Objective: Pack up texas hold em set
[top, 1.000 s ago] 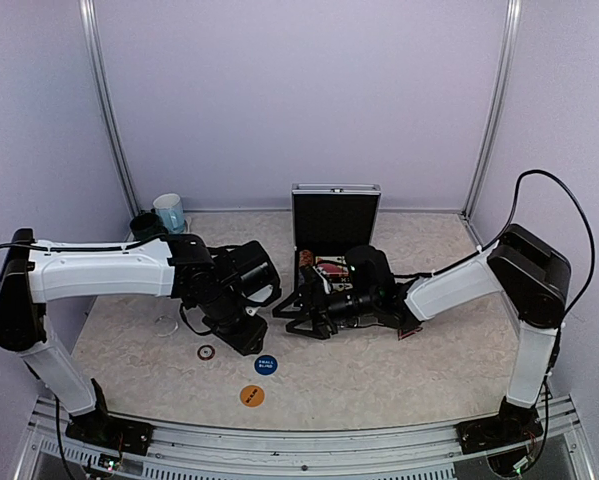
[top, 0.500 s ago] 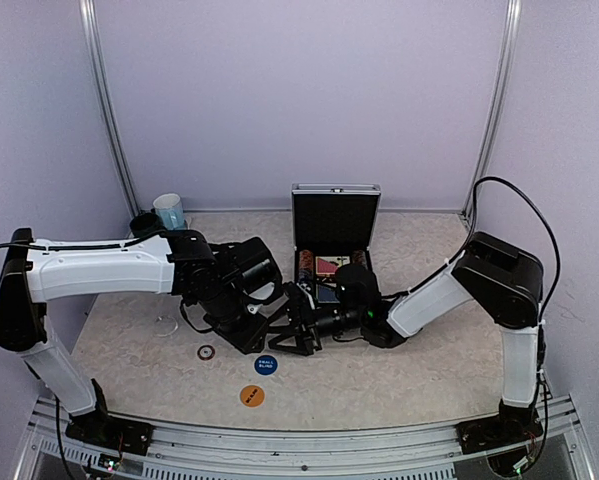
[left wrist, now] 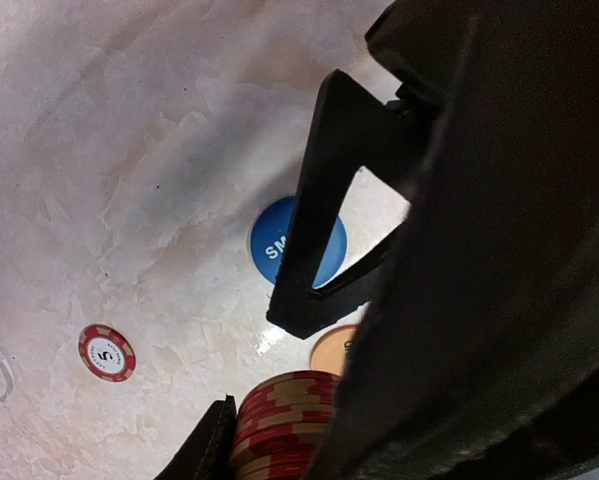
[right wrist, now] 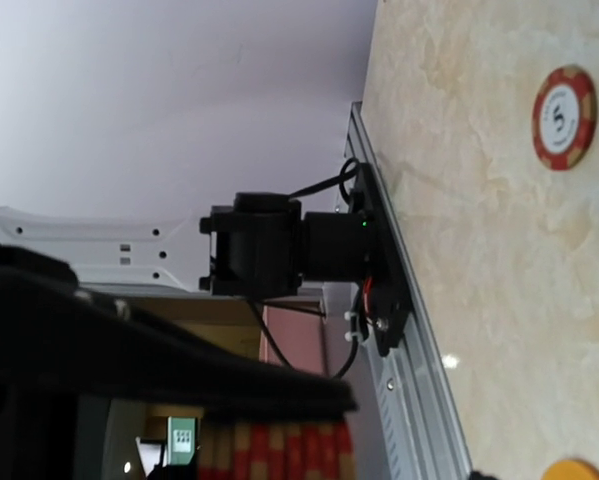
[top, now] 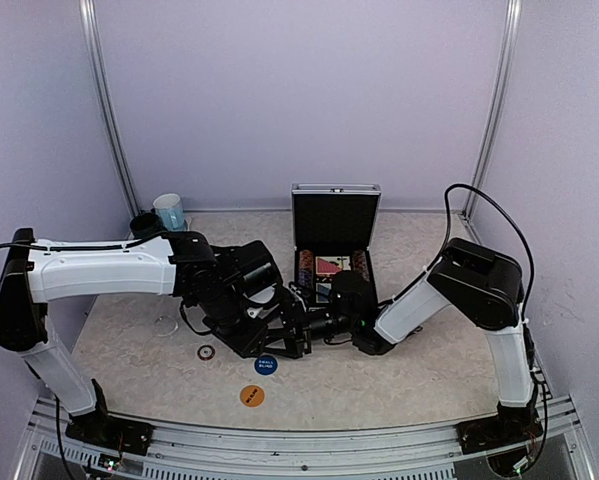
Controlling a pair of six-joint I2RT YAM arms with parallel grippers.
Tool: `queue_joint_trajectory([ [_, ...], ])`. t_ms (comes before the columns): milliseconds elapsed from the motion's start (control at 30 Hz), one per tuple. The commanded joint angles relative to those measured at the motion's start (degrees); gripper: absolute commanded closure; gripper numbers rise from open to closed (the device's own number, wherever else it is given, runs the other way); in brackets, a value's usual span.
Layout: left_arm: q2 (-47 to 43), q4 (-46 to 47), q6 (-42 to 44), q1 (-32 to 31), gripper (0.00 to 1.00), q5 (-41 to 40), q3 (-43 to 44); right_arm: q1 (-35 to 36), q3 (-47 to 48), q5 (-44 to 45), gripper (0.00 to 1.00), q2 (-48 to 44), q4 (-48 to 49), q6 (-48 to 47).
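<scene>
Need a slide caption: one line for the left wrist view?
Chip stack held in the left gripper; blue button and one loose chip on the table.

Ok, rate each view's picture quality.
Top external: even light, soft shadows, sharp. Left wrist: a dark out-of-focus mass fills the right side; the red chip is crisp; glare by the orange button. Right wrist: sideways, near foreground blurred, red chip sharp.

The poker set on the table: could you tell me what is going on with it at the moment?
The left gripper holds a stack of red and cream chips near the open case. The right gripper is right beside it; whether it grips anything is unclear. The blue button, the orange button and one loose chip lie on the table, not yet packed.
</scene>
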Motion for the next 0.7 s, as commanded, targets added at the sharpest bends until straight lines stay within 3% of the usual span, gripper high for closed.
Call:
queue_joint_trajectory([
  [0, 0.5, -0.1, 0.8, -0.5, 1.00, 0.5, 1.9, 1.4, 2.1, -2.7, 0.30, 2.6, 5.1, 1.7],
  [667, 1.6, -1.1, 2.0, -0.7, 1.00, 3.4, 2.0, 3.2, 3.8, -4.9, 0.47, 7.0, 12.2, 5.7],
])
